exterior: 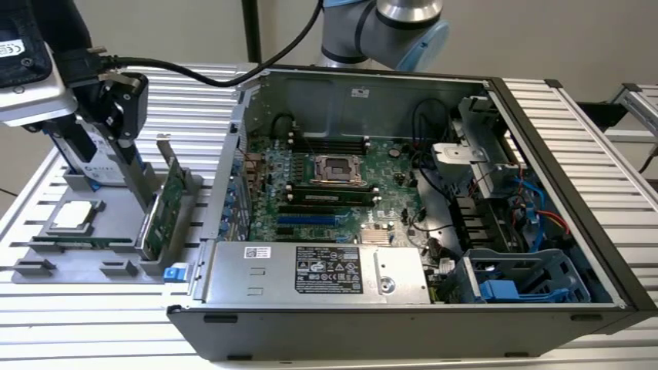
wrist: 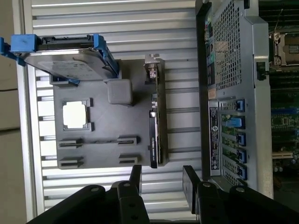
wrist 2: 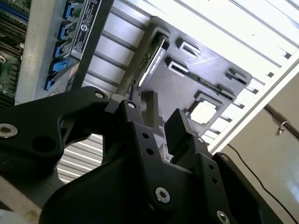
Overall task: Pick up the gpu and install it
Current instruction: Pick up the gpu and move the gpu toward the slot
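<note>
The gpu (exterior: 168, 202) stands on its edge in a slot of the grey holder tray (exterior: 113, 212), to the exterior view's left of the open computer case (exterior: 411, 193). Its silver bracket points up. In the first wrist view the gpu (wrist: 156, 128) shows edge-on, as a dark strip. My gripper (exterior: 122, 116) hangs above the tray, apart from the card. It is open in both wrist views, with nothing between its black fingers (wrist: 136, 179). The gripper (wrist: 163, 183) lines up roughly with the card's length, and the gpu (wrist 2: 150, 53) lies beyond the gripper (wrist 2: 161, 122).
A hard drive (wrist: 65, 60) in a blue frame stands at the tray's far end. A processor chip (wrist: 74, 114) and a narrow memory stick (wrist: 100, 140) also sit in the tray. The case's rear wall (wrist: 229, 93) rises close beside the gpu. The motherboard (exterior: 329, 181) lies inside the case.
</note>
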{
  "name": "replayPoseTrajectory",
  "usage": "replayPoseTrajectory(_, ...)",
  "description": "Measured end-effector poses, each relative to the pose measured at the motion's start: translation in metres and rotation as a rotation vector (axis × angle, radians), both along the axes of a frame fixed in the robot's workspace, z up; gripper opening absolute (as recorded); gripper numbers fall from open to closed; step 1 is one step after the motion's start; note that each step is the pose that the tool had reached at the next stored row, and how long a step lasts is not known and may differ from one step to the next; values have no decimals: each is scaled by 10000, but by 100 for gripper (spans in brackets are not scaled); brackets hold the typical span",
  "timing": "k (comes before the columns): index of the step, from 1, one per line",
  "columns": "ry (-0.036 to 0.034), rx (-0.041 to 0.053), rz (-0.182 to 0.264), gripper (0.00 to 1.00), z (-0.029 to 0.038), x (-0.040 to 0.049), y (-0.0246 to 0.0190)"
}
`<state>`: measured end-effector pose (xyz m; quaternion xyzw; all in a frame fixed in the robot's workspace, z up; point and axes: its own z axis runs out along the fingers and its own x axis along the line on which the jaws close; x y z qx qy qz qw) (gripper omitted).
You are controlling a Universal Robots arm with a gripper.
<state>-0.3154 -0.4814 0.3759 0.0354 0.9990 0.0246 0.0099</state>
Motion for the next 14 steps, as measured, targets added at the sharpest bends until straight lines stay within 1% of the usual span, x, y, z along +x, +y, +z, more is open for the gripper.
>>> replayPoseTrajectory(14, 0, 0, 1, 100, -95, 0, 0)
